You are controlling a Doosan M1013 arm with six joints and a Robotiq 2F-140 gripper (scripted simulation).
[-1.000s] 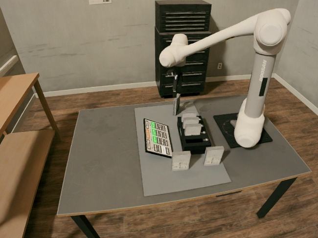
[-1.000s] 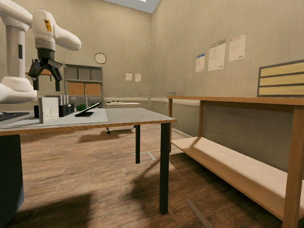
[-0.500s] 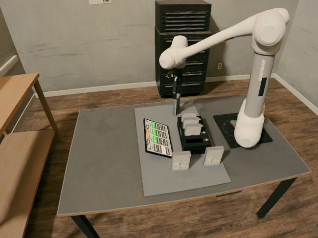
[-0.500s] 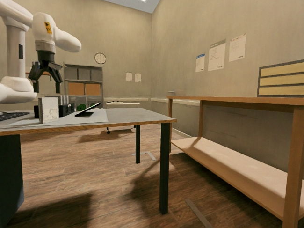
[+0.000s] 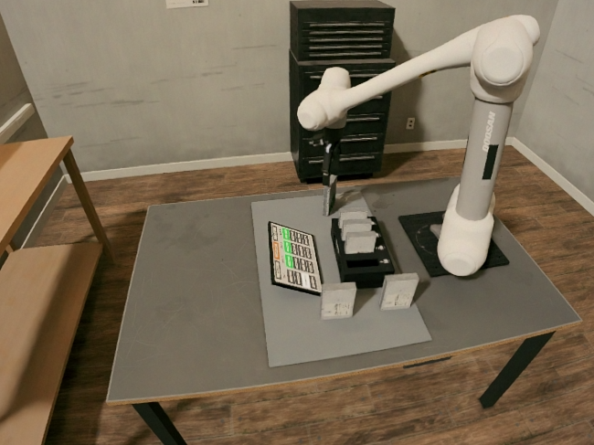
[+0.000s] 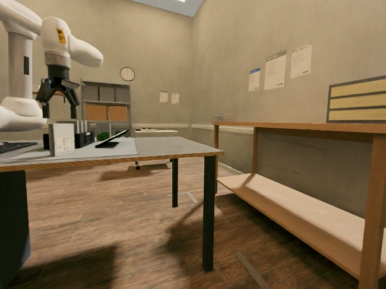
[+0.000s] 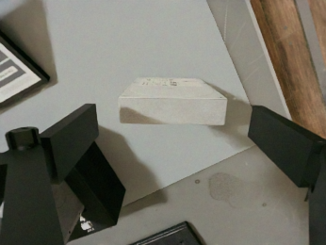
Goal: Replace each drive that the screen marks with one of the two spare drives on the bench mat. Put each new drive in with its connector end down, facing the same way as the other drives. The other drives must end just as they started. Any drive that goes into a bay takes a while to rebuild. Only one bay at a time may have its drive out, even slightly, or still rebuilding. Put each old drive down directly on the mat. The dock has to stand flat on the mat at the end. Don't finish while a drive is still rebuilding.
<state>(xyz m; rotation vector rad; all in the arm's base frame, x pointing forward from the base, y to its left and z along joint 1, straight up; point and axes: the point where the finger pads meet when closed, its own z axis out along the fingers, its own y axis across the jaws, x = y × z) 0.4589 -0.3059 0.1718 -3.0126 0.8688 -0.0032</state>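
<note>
My gripper [image 5: 329,185] [image 6: 59,117] [image 7: 173,120] is open and empty, above a pale drive [image 5: 328,200] [image 7: 172,111] standing upright at the mat's back. In the wrist view this drive shows between the fingers, slightly ahead. The black dock [image 5: 364,279] [image 7: 105,188] holds three drives in its rear bays; its front bay is empty. Two drives, a left one [image 5: 338,300] and a right one [image 5: 398,291], stand upright in front with labels showing. The tilted screen [image 5: 296,257] [image 6: 112,138] shows green cells in three rows, an orange box and one pale bottom-row cell; its text is unreadable.
The grey bench mat [image 5: 302,344] [image 7: 155,47] lies under dock and screen. The screen stands left of the dock. The arm's black base plate [image 5: 418,247] is right of the dock. The bench's edge [image 7: 264,52] lies beyond the mat in the wrist view.
</note>
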